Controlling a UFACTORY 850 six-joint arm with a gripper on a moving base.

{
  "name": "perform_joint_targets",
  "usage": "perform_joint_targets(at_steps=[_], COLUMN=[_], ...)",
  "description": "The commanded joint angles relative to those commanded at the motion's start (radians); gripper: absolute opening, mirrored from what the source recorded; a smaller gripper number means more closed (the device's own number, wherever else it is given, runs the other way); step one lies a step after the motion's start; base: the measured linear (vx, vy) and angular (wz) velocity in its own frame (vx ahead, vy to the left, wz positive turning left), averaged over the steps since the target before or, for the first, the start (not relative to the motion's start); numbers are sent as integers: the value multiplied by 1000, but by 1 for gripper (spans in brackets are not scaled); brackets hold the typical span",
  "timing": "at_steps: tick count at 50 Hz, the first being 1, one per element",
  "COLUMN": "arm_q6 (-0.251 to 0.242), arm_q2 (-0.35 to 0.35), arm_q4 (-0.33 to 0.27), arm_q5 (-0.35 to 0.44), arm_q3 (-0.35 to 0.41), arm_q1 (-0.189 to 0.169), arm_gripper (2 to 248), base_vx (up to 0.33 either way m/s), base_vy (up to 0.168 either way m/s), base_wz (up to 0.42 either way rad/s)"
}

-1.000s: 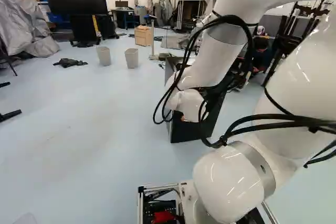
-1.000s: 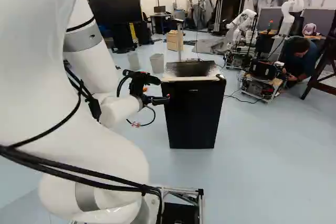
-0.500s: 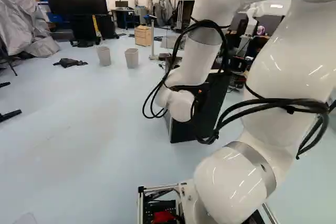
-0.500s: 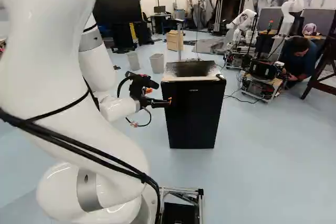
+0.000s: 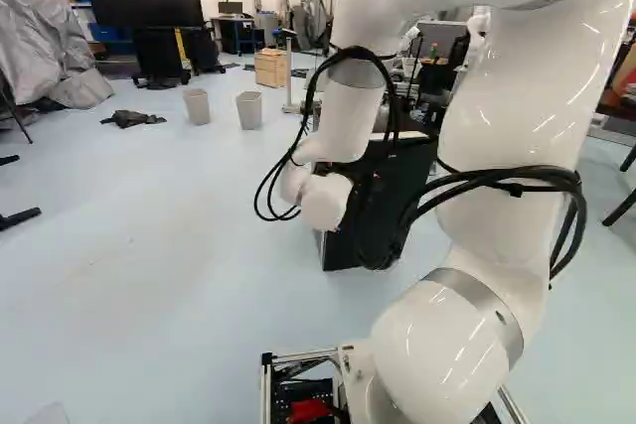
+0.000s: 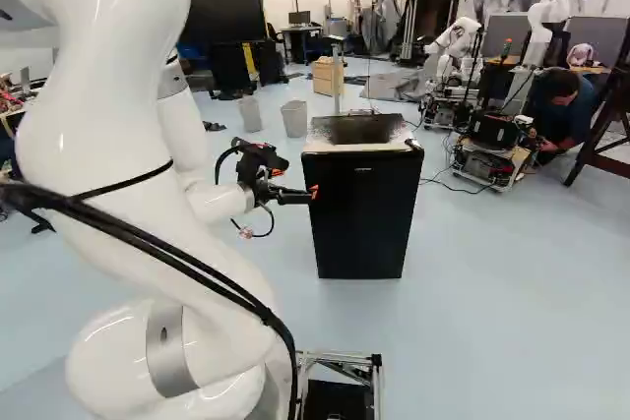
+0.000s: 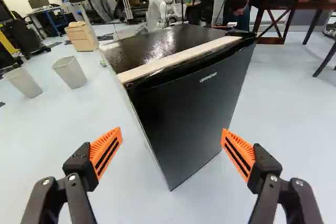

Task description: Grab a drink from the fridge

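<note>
In the right base view my gripper (image 6: 313,192) is at the left edge of the black fridge (image 6: 360,213), at about the height of its upper door. The wrist view shows the gripper (image 7: 171,142) open, its orange pads wide apart with nothing between them. Ahead of it stands the fridge (image 7: 186,103), its door shut and its glossy dark top edged by a pale strip at the front. My arm partly covers the fridge in the left base view. No drink is visible.
Two grey bins (image 5: 249,110) and a wooden drawer unit (image 5: 270,68) stand on the floor beyond the fridge. Behind it at the right of the right base view are another robot (image 6: 455,46), a wheeled cart (image 6: 489,166) and a dark wooden chair (image 7: 274,3).
The arm's links have swung toward the left in the left base view, and the gripper has shifted slightly lower beside the fridge. Its fingers stay open. The base and fridge have not moved.
</note>
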Motion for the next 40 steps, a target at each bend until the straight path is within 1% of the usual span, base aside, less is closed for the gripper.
perform_joint_targets(at_steps=[16,40], arm_q6=[0,0], arm_q2=[-42,-132], arm_q4=[1,22], arm_q5=[0,0], arm_q3=[-52,-171], arm_q1=[44,79], arm_gripper=[247,247], base_vx=[0,0], base_vy=[0,0], base_wz=[0,0])
